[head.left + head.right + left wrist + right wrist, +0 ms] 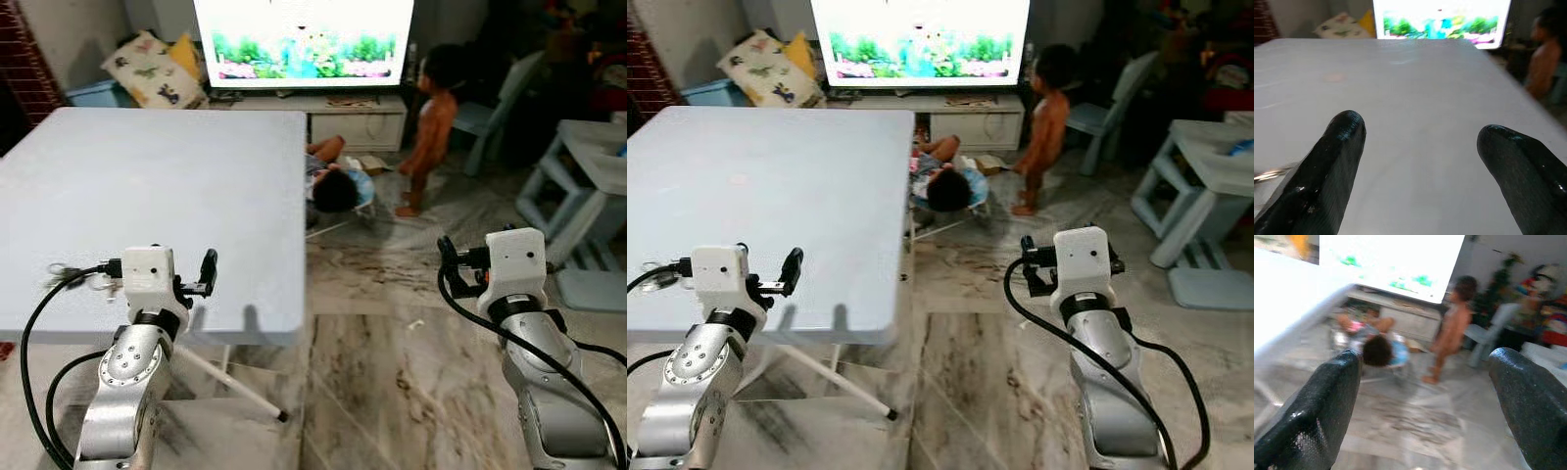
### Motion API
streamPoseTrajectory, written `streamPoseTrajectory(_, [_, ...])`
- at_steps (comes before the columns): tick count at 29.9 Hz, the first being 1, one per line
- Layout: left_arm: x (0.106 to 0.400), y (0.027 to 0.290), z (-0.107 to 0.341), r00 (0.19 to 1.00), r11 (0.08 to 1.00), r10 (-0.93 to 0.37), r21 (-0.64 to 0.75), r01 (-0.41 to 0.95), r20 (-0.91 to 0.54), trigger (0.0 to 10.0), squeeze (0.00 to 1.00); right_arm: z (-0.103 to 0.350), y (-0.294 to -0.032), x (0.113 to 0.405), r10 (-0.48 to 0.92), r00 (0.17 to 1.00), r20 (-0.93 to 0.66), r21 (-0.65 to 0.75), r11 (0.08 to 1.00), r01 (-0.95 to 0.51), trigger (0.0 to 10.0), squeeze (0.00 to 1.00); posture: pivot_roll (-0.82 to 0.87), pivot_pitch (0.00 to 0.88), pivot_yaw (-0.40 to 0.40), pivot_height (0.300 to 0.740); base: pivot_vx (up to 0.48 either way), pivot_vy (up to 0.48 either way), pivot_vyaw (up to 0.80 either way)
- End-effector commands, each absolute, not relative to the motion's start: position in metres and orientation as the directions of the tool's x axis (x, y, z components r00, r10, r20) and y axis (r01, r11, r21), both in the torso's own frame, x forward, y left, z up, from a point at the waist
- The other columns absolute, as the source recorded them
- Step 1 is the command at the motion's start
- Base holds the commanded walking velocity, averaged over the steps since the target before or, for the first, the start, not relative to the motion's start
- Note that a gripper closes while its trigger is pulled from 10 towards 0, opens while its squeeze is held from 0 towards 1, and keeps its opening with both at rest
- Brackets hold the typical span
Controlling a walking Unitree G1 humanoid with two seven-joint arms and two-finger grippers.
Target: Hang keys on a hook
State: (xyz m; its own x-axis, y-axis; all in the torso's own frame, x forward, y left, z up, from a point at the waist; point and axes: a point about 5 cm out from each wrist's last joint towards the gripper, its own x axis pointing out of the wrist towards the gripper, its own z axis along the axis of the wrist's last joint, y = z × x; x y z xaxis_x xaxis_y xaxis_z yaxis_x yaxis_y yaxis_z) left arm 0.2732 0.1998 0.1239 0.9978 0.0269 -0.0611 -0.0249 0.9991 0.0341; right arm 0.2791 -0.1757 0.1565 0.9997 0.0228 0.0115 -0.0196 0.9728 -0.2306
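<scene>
Television screen [304, 39] blown out white; room corners dim. Right wrist view motion-blurred. Fingertips [1337, 161] fairly sharp.

A home living room: a lit TV [304, 39] on a low white cabinet [358, 119], marble floor [392, 323], patterned cushions [157, 70], a folding table [147, 196], and what look like plastic children's chairs [578, 186]. Two people [431, 122] sit and stand by the TV.

A pale grey square folding table [147, 186] stands on a marbled stone floor [392, 343]. Behind it a bright television screen [304, 39] sits on a white low cabinet [358, 122]. One person stands [431, 127] beside it; another lies [333, 186] near the table.
</scene>
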Motion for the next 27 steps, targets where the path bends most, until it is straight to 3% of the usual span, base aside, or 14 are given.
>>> streamPoseTrajectory(1, [0.2767, 0.1971, 0.1265, 0.998, 0.999, 0.019, 0.044, -0.016, -0.054, 10.0, 0.00, 0.1609, -0.1757, 0.2819, 0.019, 0.999, 0.040, -0.240, 0.971, -0.009, 10.0, 0.00, -0.03, 0.000, 0.045, 0.740, 0.000, 0.480, 0.00])
streamPoseTrajectory(9, [0.2768, 0.1951, 0.1277, 0.999, 0.998, 0.013, 0.062, -0.011, -0.046, 10.0, 0.00, 0.1604, -0.1798, 0.2820, 0.000, 0.999, 0.047, -0.231, 0.973, 0.011, 10.0, 0.00, -0.03, 0.000, 0.057, 0.740, 0.000, 0.422, 0.00])
streamPoseTrajectory(18, [0.2768, 0.1960, 0.1309, 0.999, 0.997, 0.002, 0.073, 0.001, -0.041, 10.0, 0.00, 0.1597, -0.1782, 0.2823, -0.011, 0.998, 0.058, -0.248, 0.968, 0.025, 10.0, 0.00, -0.03, 0.000, 0.071, 0.740, 0.000, 0.000, 0.00])
streamPoseTrajectory(27, [0.2757, 0.1896, 0.1329, 0.999, 0.994, -0.042, 0.097, 0.045, -0.033, 10.0, 0.00, 0.1591, -0.1748, 0.2818, 0.000, 0.998, 0.058, -0.260, 0.966, 0.015, 10.0, 0.00, -0.03, 0.000, 0.076, 0.740, 0.000, 0.000, 0.80])
